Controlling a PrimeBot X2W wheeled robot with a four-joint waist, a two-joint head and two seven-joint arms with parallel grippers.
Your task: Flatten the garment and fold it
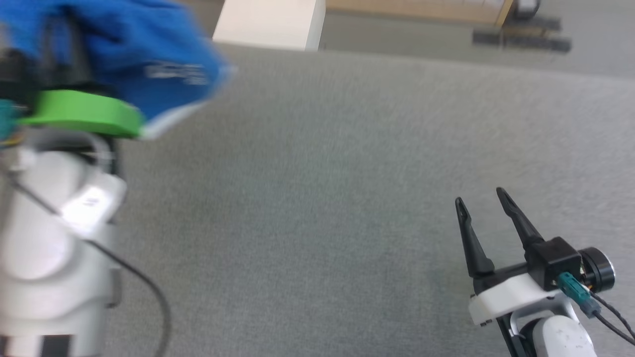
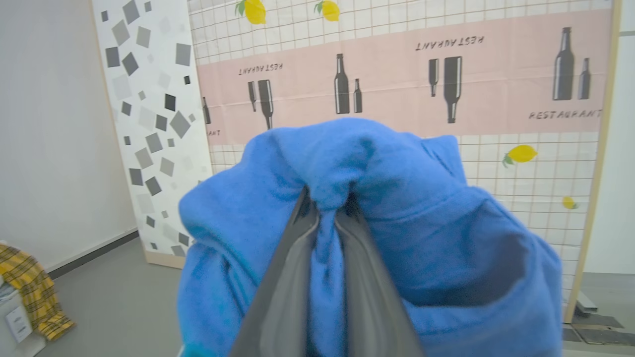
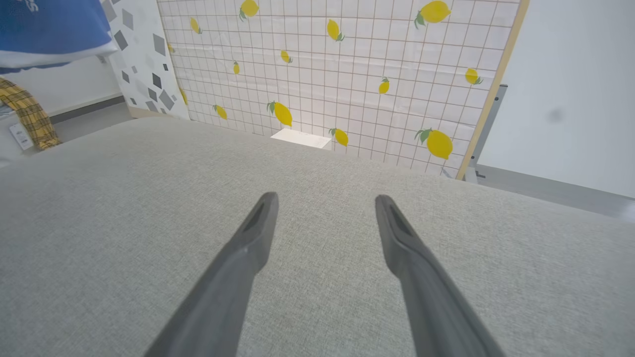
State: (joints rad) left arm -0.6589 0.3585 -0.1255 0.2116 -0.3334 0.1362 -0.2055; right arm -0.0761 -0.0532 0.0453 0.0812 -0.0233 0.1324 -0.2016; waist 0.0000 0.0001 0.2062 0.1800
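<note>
The garment (image 1: 129, 54) is a bright blue bundle with a white hem and white print, hanging at the head view's upper left above the grey cloth surface (image 1: 317, 198). In the left wrist view the garment (image 2: 421, 238) is bunched around my left gripper (image 2: 328, 198), whose fingers (image 2: 292, 277) are shut on a pinch of the blue fabric. In the head view that gripper's fingers show against the fabric above its green ring (image 1: 84, 111). My right gripper (image 1: 480, 196) stands open at the lower right, low over the surface with nothing between its fingers (image 3: 248, 248). A blue corner of the garment (image 3: 49, 29) hangs at the upper left of the right wrist view.
A white box (image 1: 270, 22) stands past the far edge of the surface. Behind it rise printed panels: a lemon grid (image 3: 337, 69) and a bottle pattern (image 2: 397, 79). A yellow plaid cloth (image 2: 30, 287) lies draped at the left. Dark floor fittings (image 1: 521, 39) sit at the far right.
</note>
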